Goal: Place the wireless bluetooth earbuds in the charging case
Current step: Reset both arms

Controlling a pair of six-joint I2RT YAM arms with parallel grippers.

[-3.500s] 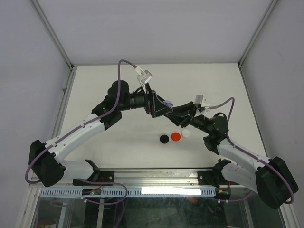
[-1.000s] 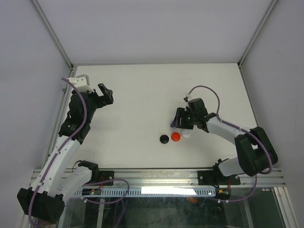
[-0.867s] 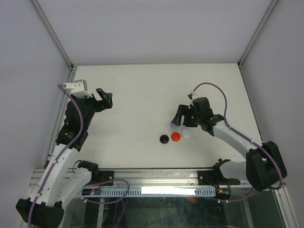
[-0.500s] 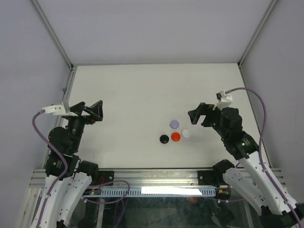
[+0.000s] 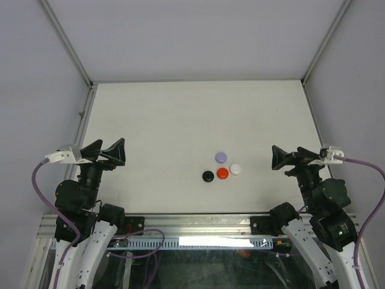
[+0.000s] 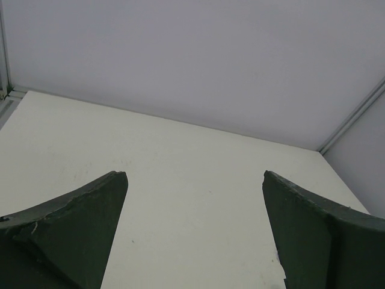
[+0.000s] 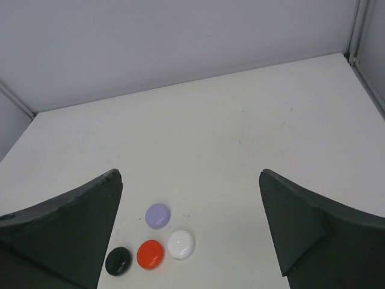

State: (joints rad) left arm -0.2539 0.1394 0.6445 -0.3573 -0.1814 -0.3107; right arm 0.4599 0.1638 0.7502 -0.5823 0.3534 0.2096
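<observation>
Tabletop [image 5: 180,114] now bears lavender case [image 5: 221,157]; left gripper [image 6: 194,176] and right gripper [image 7: 189,174] retreated, spread wide.

Robot lab, white-walled enclosure [image 5: 180,36], alu frame [image 5: 198,224]

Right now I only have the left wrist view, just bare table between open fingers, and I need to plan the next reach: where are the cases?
Observer: Four round cases cluster on the table, right of centre: lavender case farthest, then black case, red case and white case in a row, left to right.
Operator: Is the right gripper holding one?
Observer: No, the right gripper is open and empty, off to the cluster's right.
Operator: Any loose earbuds?
Observer: None visible in any view.
</observation>
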